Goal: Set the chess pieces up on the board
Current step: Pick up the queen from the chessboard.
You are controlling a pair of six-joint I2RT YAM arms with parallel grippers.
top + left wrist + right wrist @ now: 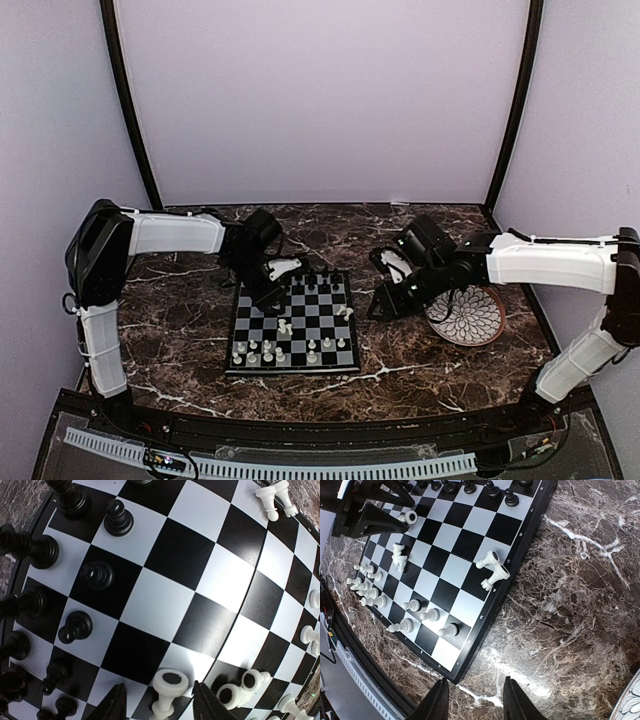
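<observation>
The board (300, 362) lies mid-table. Black chess pieces (95, 575) stand along its far side, and white ones (427, 615) stand in its near rows. My left gripper (158, 686) hangs open low over the board's far left part. A white piece (172, 680) lies on its side between the fingers (116, 705), with a gap on each side. More white pieces (240, 689) lie toppled nearby, and two (492, 570) lie near the right rim. My right gripper (475, 682) is open and empty above the marble off the board's near right corner.
A round white patterned plate (490, 320) with a brown rim sits under the right arm, to the right of the board. The dark marble table (570, 605) runs around the board. Curved black posts and pale walls close in the back.
</observation>
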